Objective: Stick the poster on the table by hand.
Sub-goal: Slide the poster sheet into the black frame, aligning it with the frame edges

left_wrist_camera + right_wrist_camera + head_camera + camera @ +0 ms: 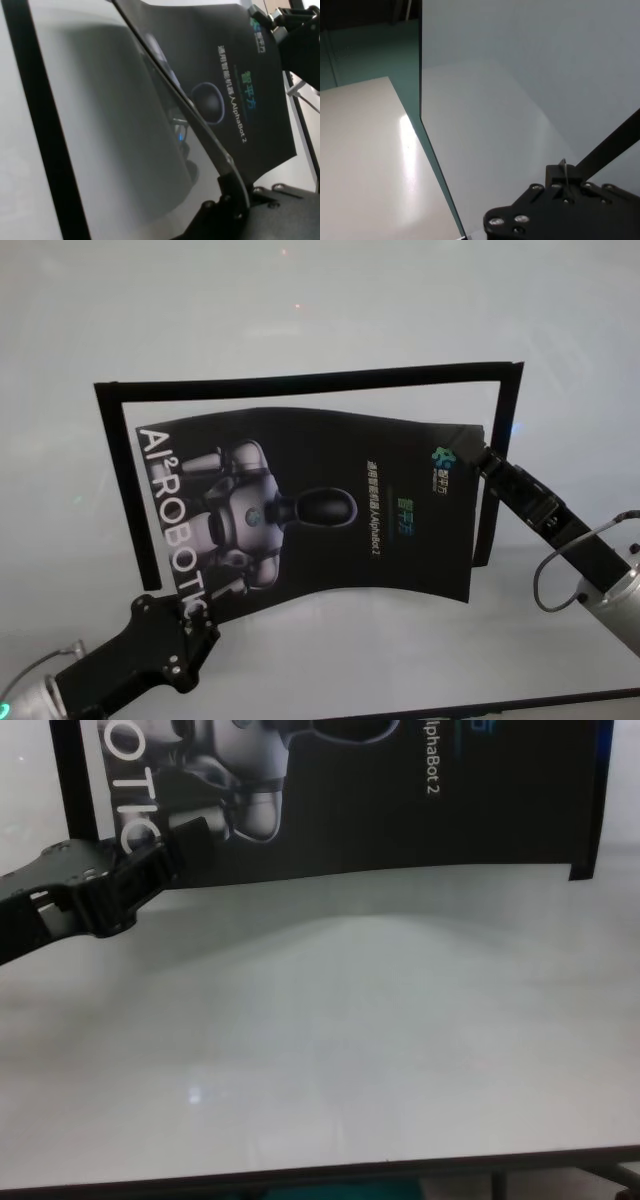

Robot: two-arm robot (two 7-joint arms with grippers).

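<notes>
The poster [320,500], black and glossy with a grey-white robot figure and white letters, hangs bowed above the table [300,320] between both grippers. My left gripper [195,615] is shut on its near left corner; the chest view [190,835] shows this too. In the left wrist view a blunt finger [232,182] clamps the poster's edge [240,90]. My right gripper [478,455] is shut on the poster's far right corner. The poster's middle sags toward the table and casts a shadow on it [350,940].
A narrow black strip [300,380] marks a frame on the table along the far side and down the left and right, behind the poster. The table's dark front edge [300,1175] runs near the bottom of the chest view. A cable [560,560] loops off my right arm.
</notes>
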